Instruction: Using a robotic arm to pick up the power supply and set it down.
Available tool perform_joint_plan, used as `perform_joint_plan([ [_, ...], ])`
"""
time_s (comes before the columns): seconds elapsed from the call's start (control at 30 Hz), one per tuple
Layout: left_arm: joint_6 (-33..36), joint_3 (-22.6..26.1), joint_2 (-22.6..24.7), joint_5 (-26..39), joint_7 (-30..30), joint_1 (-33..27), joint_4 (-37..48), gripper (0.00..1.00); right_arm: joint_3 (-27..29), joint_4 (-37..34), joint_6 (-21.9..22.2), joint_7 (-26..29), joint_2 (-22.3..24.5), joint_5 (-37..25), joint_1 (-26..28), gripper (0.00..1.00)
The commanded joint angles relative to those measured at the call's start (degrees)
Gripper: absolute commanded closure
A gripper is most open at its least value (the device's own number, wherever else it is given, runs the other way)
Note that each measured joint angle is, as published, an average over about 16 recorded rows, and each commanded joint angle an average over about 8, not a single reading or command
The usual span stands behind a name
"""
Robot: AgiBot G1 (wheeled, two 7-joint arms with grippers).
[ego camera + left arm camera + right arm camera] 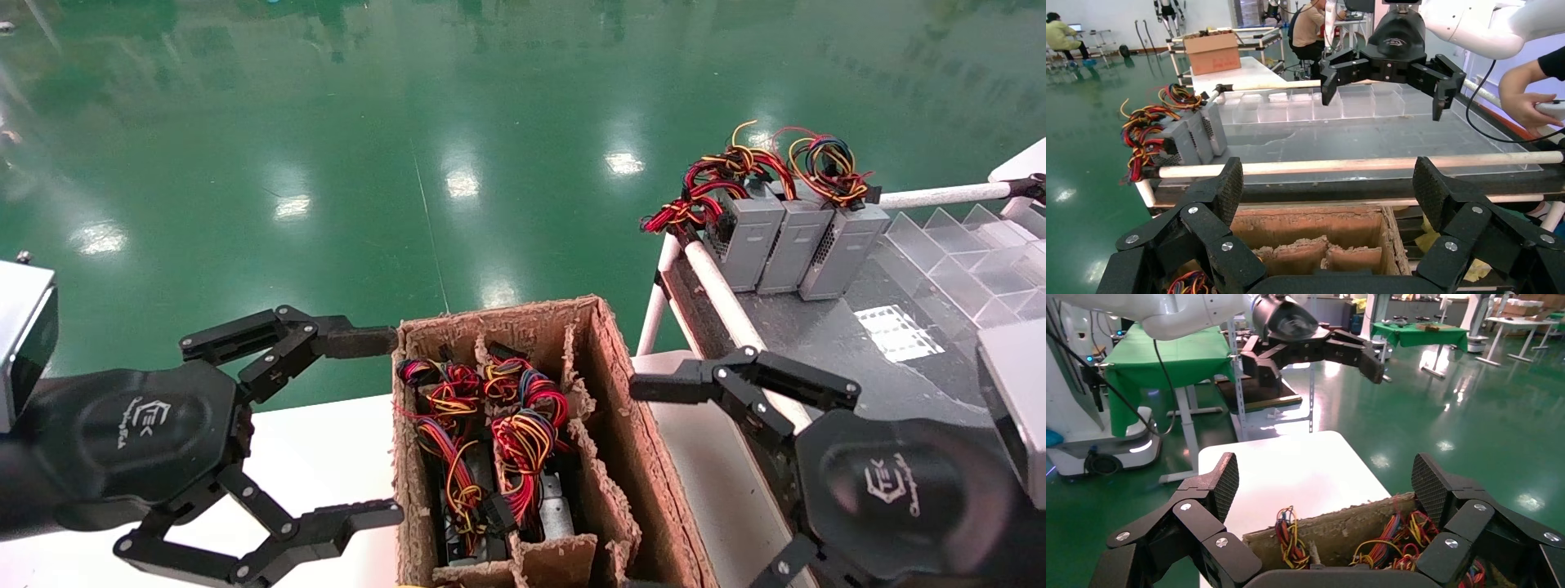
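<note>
glossy green floor (327, 163), white table (1291, 471)

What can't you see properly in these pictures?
- Head view: the power supplies in the cardboard box are mostly hidden by their own wire bundles and the dividers.
- Head view: the right gripper has its lower finger cut off by the picture's bottom edge.
- Left wrist view: the left gripper blocks most of the box.
- Head view: labels on the three grey boxes on the side table are too small to read.
</note>
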Motion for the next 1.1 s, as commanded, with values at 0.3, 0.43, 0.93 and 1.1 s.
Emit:
perform_joint_plan([
  [0.3, 0.0, 0.0, 0.0, 0.0, 0.0, 0.0, 0.0, 0.0, 0.01, -1.19, 0.73, -0.23, -0.32, -0.22, 0.66, 0.0],
  [0.43, 0.0, 0.0, 0.0, 0.0, 0.0, 0.0, 0.0, 0.0, 0.01, -1.46, 0.87, -0.29, -0.39, -0.31, 0.8, 0.0],
  [0.93, 0.0, 0.0, 0.0, 0.0, 0.0, 0.0, 0.0, 0.0, 0.01, -1.94, 1.13, -0.36, -0.51, -0.41, 1.04, 0.0],
  [1.1, 0.0, 0.0, 0.0, 0.0, 0.0, 0.0, 0.0, 0.0, 0.01, -2.01, 1.17, -0.38, -0.52, -0.43, 1.07, 0.0],
])
